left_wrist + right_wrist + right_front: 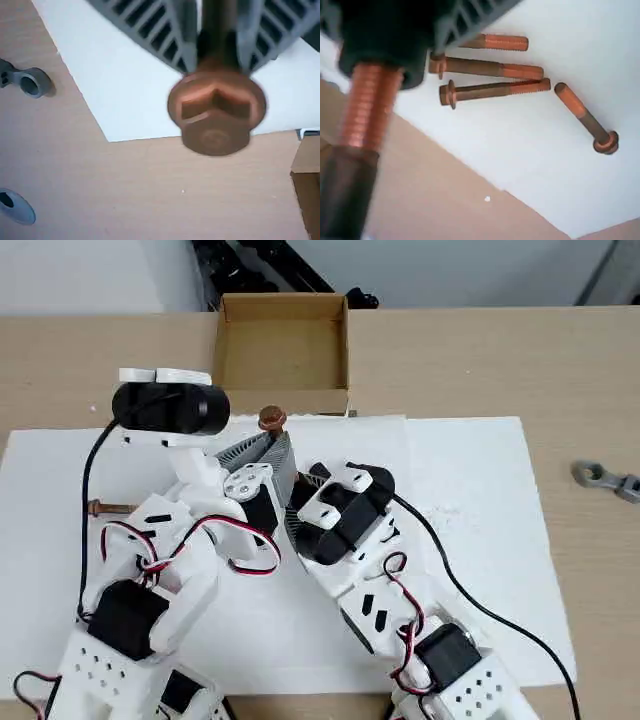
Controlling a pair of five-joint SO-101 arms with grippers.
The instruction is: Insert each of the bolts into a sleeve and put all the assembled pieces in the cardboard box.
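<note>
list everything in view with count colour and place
held bolt: one, copper, shank clamped in the left gripper
sleeve: one, black, over that bolt's threaded end, in the right gripper
loose bolts: four, copper, lying on the sheet
cardboard box: one, brown, open, at the sheet's far edge
metal pieces: two, grey, on bare table beside the sheet
sheet: one, white, on the table
table: one, wood
arms: two, white, side by side over the sheet

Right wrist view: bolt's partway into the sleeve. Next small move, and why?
Probably have the left gripper push the bolt a little further along its axis while the right gripper holds the sleeve. Bare thread shows outside the sleeve, so the bolt looks only partly seated.
</note>
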